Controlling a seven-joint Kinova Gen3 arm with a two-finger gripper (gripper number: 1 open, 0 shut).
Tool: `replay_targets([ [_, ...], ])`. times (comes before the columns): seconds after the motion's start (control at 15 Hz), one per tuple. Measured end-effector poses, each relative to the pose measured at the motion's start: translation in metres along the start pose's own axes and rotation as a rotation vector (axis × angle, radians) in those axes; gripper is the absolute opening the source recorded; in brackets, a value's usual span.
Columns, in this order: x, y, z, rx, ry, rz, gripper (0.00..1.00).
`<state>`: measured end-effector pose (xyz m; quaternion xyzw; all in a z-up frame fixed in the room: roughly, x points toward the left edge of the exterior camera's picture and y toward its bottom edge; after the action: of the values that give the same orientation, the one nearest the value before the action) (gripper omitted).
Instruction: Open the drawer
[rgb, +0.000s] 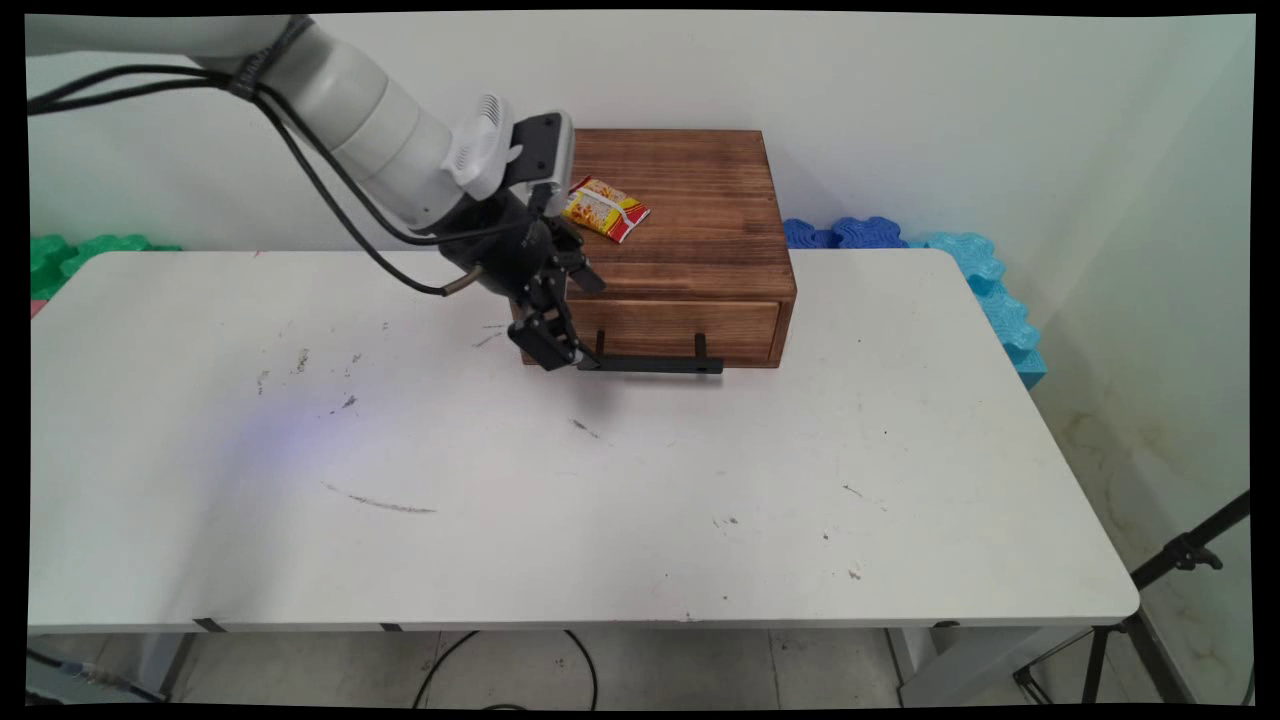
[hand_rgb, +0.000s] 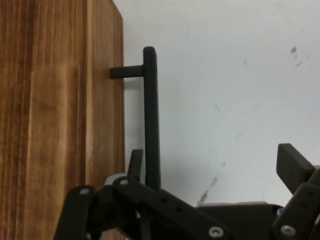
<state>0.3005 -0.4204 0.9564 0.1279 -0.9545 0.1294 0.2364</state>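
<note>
The black two-finger gripper (rgb: 562, 352) sits well above the white table (rgb: 600, 500) at the left end of the black bar handle (rgb: 655, 364) on a wooden drawer box (rgb: 690, 210). In the hand view its jaws stand wide apart around the handle (hand_rgb: 151, 115): one finger (hand_rgb: 135, 162) lies in the narrow gap between the bar and the wooden drawer front (hand_rgb: 60, 125), while the other finger (hand_rgb: 295, 167) hangs well clear on the open table side. Neither finger can be seen pressing on the bar, so nothing is held.

The box stands at the far middle of the table, its back close to the wall, with the drawer front facing the near side. A yellow and red snack packet (rgb: 605, 209) lies on the box's top, towards its left. The handle stands off the drawer front on two short posts, well above the tabletop.

Bare tabletop spreads to the left, right and near side of the gripper, marked only by dark scuffs. Green foam pieces (rgb: 80, 250) sit beyond the far left edge, blue foam pieces (rgb: 960, 270) along the far right corner. A black tripod leg (rgb: 1180, 555) stands off the near right corner.
</note>
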Motion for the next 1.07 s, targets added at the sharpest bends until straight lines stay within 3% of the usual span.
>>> replay_targets([
  [1.07, -0.006, -0.023, 0.064, -0.007, -0.031, -0.014, 1.0],
])
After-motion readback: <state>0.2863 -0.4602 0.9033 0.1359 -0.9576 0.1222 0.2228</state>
